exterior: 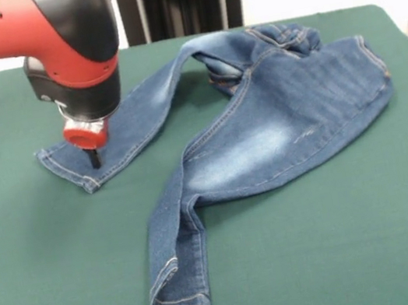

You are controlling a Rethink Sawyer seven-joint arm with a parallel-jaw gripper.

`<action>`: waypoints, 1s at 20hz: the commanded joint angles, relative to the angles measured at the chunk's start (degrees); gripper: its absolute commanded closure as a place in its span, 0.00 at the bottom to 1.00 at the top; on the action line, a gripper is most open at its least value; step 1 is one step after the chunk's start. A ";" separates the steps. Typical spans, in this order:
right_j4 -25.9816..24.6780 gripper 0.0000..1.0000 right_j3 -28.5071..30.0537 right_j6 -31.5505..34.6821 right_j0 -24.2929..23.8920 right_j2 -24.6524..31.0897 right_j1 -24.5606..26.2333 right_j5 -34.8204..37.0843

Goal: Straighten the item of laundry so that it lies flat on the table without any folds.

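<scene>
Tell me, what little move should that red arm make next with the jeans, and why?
Probably a short drag of that hem away from the waistband, toward the table's edge. The gripper is down on the hem of one leg of the jeans, and that leg runs bent and twisted up to the bunched waistband.

The jeans (262,122) are blue, and one leg has a pale, almost white patch on it (like a faded cloud). Thin light lines of thread run along the edges. The table (348,253) is dark green all over. The robot arm (33,32) is bright red and black, and its gripper (95,157) is a thin black tip under a red ring.
</scene>
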 commanded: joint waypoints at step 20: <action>-21.01 0.00 -15.96 -1.52 -3.88 3.40 5.08 -28.85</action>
